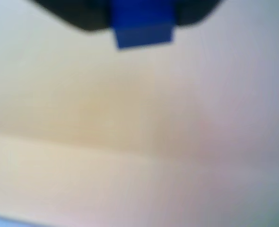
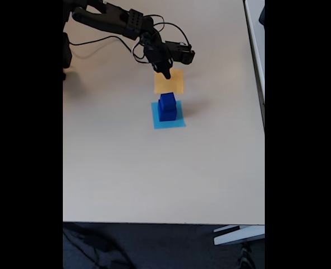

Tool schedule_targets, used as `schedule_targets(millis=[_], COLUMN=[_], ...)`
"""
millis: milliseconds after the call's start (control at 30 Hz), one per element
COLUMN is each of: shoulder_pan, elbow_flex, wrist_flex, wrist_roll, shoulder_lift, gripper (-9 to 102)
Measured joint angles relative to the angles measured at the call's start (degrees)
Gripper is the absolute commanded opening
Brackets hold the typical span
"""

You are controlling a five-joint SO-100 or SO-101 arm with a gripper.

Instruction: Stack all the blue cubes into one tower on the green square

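Small dark blue cube (image 1: 142,28) held in the black jaws for stacking.
The gripper (image 2: 166,74) hangs above the flat orange paper square (image 2: 169,82), toward the worktop's (image 2: 154,174) far edge; a two-cube dark blue stack (image 2: 167,107) waits beside it.

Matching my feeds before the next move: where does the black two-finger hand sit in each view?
Wrist view: black two-finger hand at the top edge, shut on a solid dark blue cube.
Fixed view: the hand upper centre, at the flat orange square's upper edge.
Shared landmark: the beige tabletop.
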Motion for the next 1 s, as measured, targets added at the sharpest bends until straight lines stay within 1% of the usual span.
schedule_targets(millis=[200, 367, 467, 600, 867, 1000], shoulder_pan=[0.4, -0.4, -2.0, -5.4, -14.5, -17.5], elbow_flex=[-2.9, -9.2, -13.4, -16.0, -16.1, -16.3], wrist_flex=[2.1, 4.0, 5.5, 5.9, 7.2, 7.2], wrist_roll=[-0.8, -1.0, 0.7, 5.9, 20.8, 25.9], shoulder_lift=[0.1, 0.1, 0.1, 0.1, 0.1, 0.0], gripper=[1, 1, 0, 0, 0, 0])
